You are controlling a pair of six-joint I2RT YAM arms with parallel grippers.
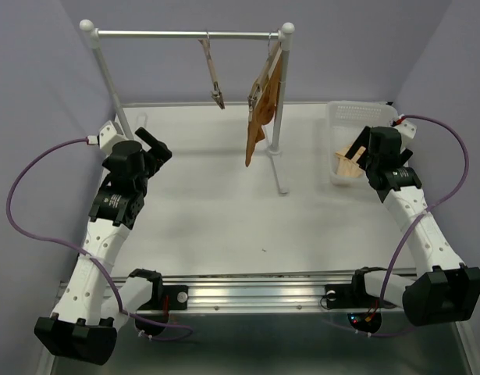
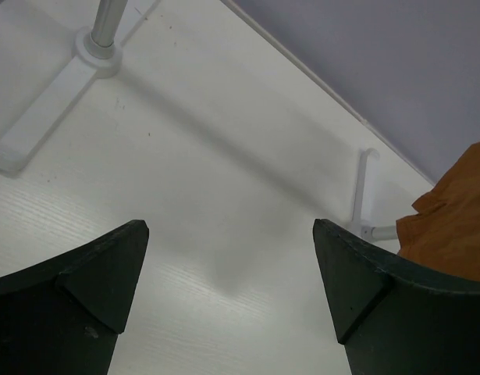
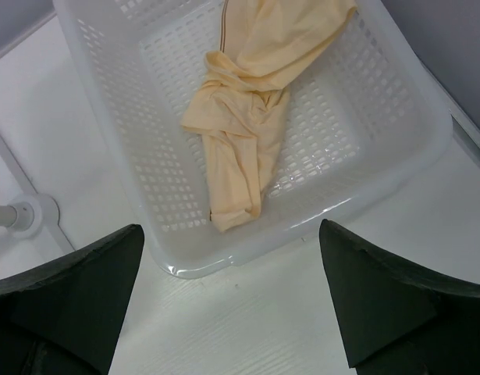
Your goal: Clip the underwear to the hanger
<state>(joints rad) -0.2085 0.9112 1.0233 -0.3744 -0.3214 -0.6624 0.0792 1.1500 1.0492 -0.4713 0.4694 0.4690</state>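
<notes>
Smooth white table (image 1: 224, 226), tubular clothes rack (image 1: 185, 34) at the back. Both spread fully and holding nothing: left claw (image 2: 230, 230) over the table, right claw (image 3: 232, 230) above the perforated plastic basket (image 3: 126, 148) (no contact). Soft cream underwear (image 3: 240, 133) lies crumpled in the basket. Slim wooden hanger (image 1: 211, 74) hangs on the rack.

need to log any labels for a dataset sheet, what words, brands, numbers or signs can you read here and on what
None: no word, number, brand or sign can be read in any view.
Basket and underwear: no print or tag shows.
Hanger and brown cloth: plain, no lettering.
Arms: any marking on them is too small to read.
</notes>
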